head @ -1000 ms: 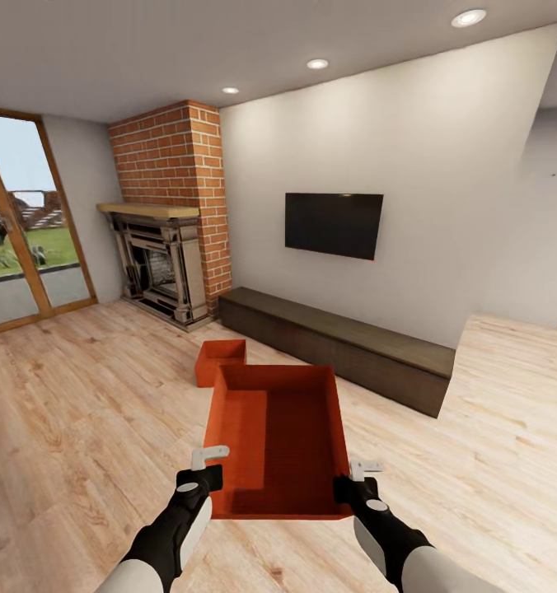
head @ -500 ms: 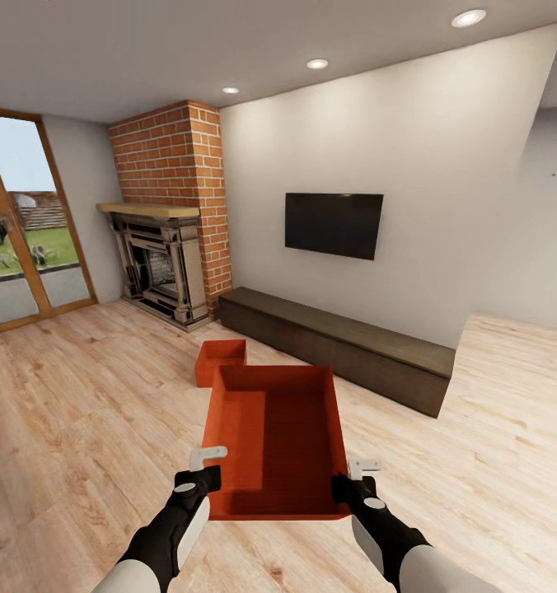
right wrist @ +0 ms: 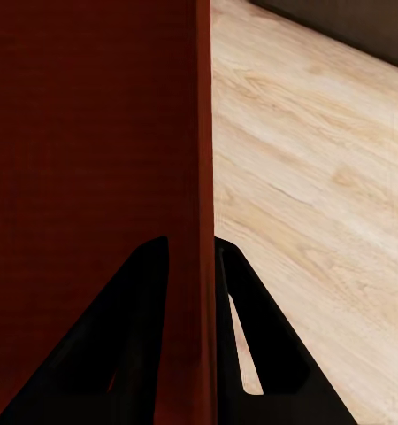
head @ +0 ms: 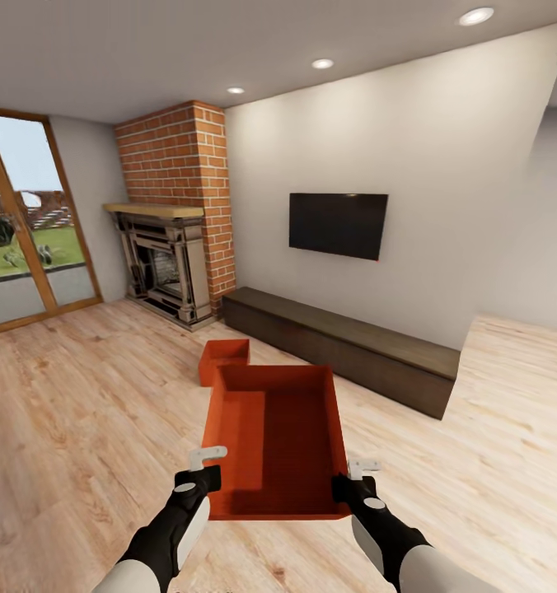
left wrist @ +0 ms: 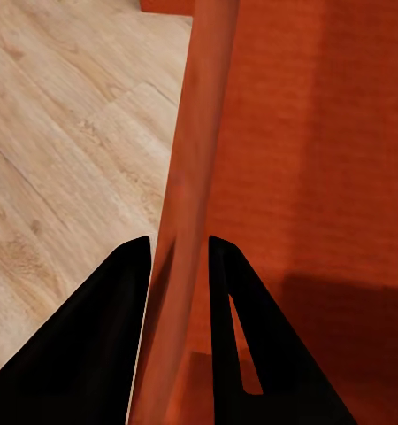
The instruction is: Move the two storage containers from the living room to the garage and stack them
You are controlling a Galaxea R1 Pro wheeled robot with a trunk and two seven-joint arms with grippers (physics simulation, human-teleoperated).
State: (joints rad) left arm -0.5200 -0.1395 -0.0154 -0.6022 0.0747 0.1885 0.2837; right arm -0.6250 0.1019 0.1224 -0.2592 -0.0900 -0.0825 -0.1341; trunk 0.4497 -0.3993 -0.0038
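Observation:
I hold an orange-red open storage container [head: 278, 436] level in front of me, above the light wood plank floor of the living room. My left gripper [head: 206, 476] is shut on its left wall [left wrist: 186, 221], one finger on each side. On the opposite wall [right wrist: 203, 177] my right gripper [head: 344, 486] is shut in the same way. A second, identical storage container [head: 221, 361] rests on the planks just beyond the held one, partly hidden by it. The garage is out of view.
A long dark low bench [head: 344, 344] runs along the white wall under a black TV [head: 338, 224]. The red brick chimney [head: 180, 165] and ornate fireplace [head: 165, 263] stand at the left, beside a glass door [head: 23, 239]. Wood floor stretches to both sides.
The whole picture has shifted slightly, so the camera moved; room features sit a little further right. The container stays the same in both grippers.

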